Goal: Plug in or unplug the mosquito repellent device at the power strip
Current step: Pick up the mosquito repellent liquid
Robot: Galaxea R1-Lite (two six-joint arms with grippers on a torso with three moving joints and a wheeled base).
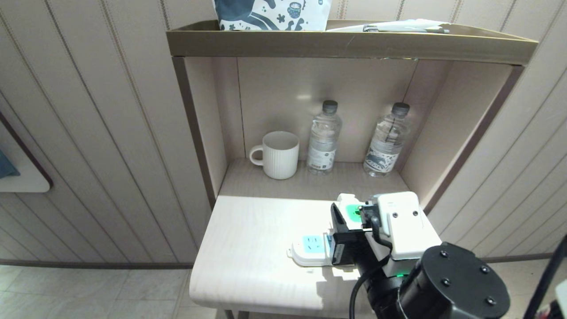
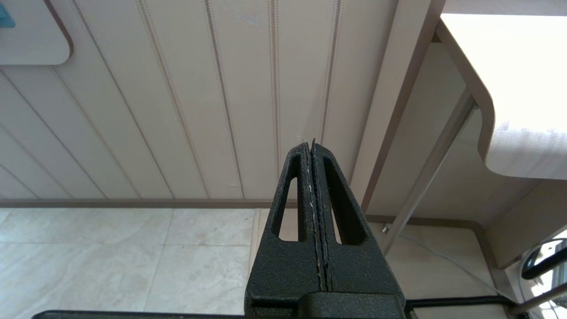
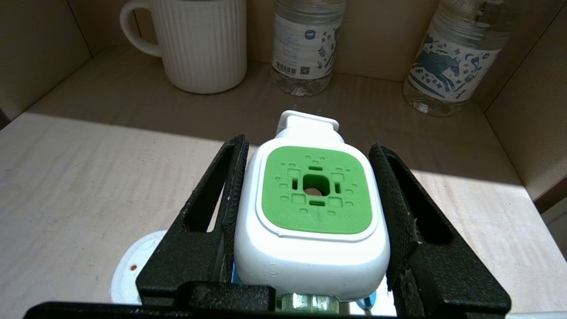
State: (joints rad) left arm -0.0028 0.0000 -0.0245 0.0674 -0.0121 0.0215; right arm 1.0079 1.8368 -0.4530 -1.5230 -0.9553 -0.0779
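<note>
Item: mosquito repellent device (image 3: 312, 212). White rounded head with a green square face, small cut-outs and a brown wick tip at its centre; its plug block, with two thin prongs just showing behind it, points away from the wrist toward the shelf's back wall. It sits directly above the power strip (image 1: 310, 250), over the strip's right end; whether it rests on the strip or is seated in a socket cannot be told.

Item: right gripper (image 3: 310, 186). Set around the device from the front, one black finger on each flank of the white head. The near-side finger lies against the casing; the other shows a thin gap. Half-wide, not clearly clamped. The device lies squarely between the fingers, its long axis running from wrist to plug block, crosswise to the strip's length. The grip line crosses the head's short width. In my judgement the coming move turns on this alignment.

Item: left gripper (image 2: 312, 146). Parked off the table, over the floor beside the wall, fingers pressed together, empty. The right arm is much the nearer.

Item: power strip. One light-blue socket face exposed left of the gripper.

Writing: water bottle (image 1: 324, 137) labels carry a barcode, a square code and blue drawings; no words are legible. The device has no readable brand.
</note>
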